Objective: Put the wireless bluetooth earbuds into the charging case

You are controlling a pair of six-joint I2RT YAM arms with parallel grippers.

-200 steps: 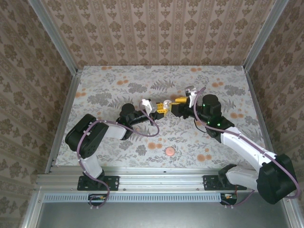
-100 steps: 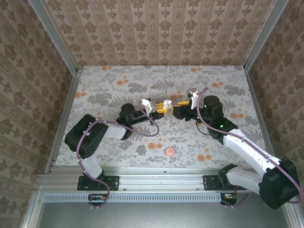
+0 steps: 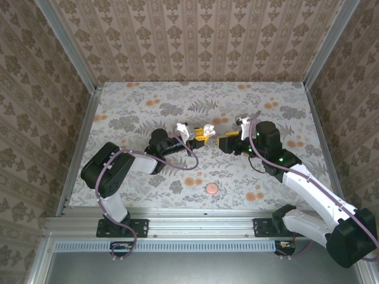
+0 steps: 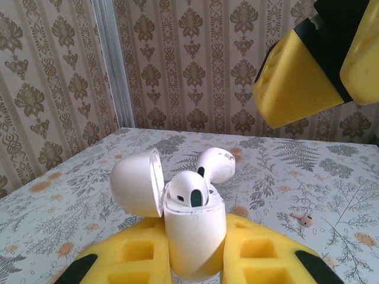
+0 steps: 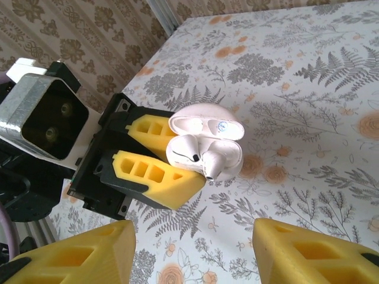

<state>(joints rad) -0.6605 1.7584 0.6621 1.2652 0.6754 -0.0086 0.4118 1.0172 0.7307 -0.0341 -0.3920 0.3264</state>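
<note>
My left gripper (image 3: pixel 203 131) is shut on the white charging case (image 4: pixel 192 236), which stands upright between its yellow fingers (image 4: pixel 263 251) with the lid (image 4: pixel 135 182) swung open. One white earbud (image 4: pixel 188 190) sits in the case. A second white earbud (image 4: pixel 217 164) sticks up out of it at a tilt. From the right wrist, the case (image 5: pixel 228 157) shows both earbuds. My right gripper (image 3: pixel 223 144) is open and empty, a short way right of the case. A tiny pale pinkish bud (image 4: pixel 306 220) lies on the table beyond.
A round pink disc (image 3: pixel 211 189) lies on the floral tablecloth (image 3: pixel 136 100) near the front edge, between the two arm bases. Patterned walls close in the table on the left, back and right.
My right gripper has drawn back from the case, toward the right and nearer the front, with nothing in it. The left gripper and case have stayed put.
</note>
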